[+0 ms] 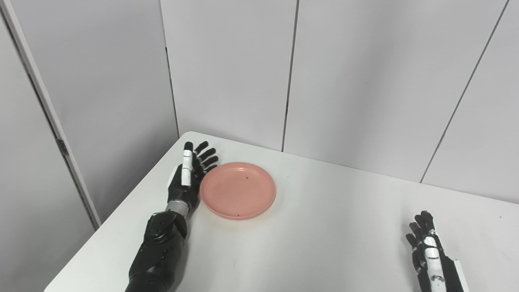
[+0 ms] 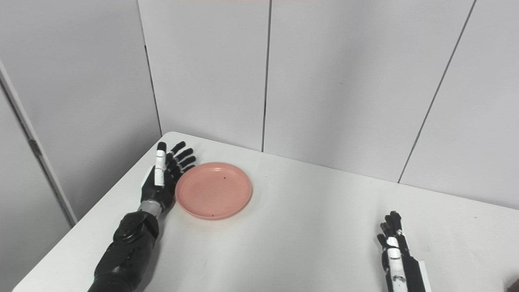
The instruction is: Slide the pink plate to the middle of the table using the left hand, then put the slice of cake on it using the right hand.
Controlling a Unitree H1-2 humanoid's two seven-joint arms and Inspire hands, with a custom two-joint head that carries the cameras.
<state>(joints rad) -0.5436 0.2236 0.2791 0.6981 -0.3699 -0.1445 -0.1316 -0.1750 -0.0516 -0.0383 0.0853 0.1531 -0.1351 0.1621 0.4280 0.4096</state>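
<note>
I am seeing the pink plate lying flat on the white table, toward its far left corner. My left hand is standing on edge just beside the plate's left rim, fingers spread and holding nothing; I cannot tell whether it is touching the rim. My right hand is resting near the bottom right, fingers apart, empty. Only the right eye view is showing a small dark reddish thing at the bottom right corner, too cut off to identify.

The plate lies on the table toward ten o'clock, the left robot hand just beside it at nine o'clock; the right robot hand sits at four o'clock.
</note>
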